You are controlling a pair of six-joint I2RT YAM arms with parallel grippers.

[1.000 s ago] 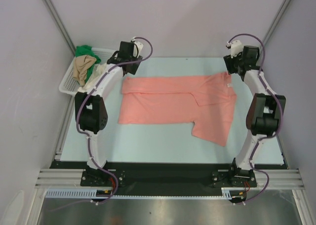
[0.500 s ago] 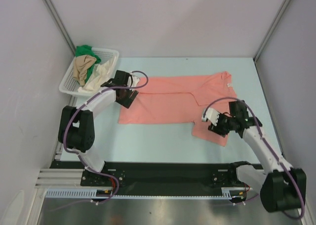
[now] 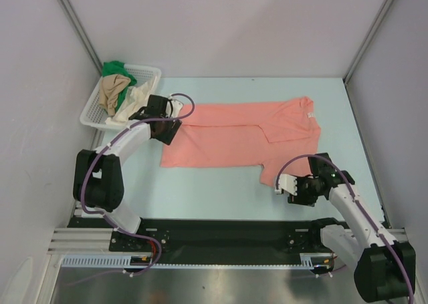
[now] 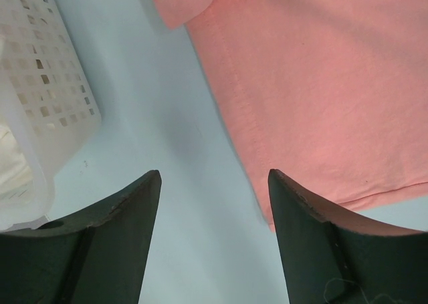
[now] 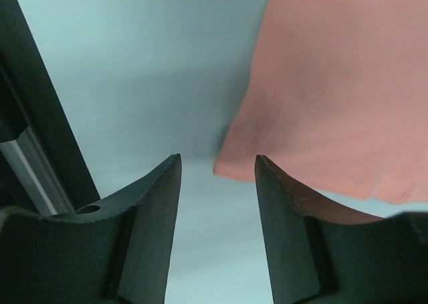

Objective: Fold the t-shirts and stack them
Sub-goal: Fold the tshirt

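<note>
1. The salmon-pink t-shirt [image 3: 234, 137] lay spread on the pale worktop [image 3: 200, 190]. Its collar pointed to the right, and a fold line ran across its far part.
2. The left claw [image 4: 214, 177] hovered at the shirt's left edge, toward the near corner of the cloth. Its jaws stood wide with bare worktop and the shirt's edge showing between them, and it held nothing. The shirt's hem ran under one side of the claw.
3. The right claw [image 5: 217, 160] sat low at the shirt's near-right corner, close to the front edge of the worktop. Its jaws were parted moderately and gripped nothing. The cloth's corner showed in the gap just beyond the tips, but whether they touched it could not be told.
4. A white basket [image 3: 90, 113] stood at the far-left corner of the worktop, near the left claw and apart from the pink shirt.
5. Bunched inside it lay a green t-shirt [image 3: 115, 68], a tan t-shirt [image 3: 112, 90] and a cream t-shirt [image 3: 137, 97]. The cream one spilled over the rim.
</note>
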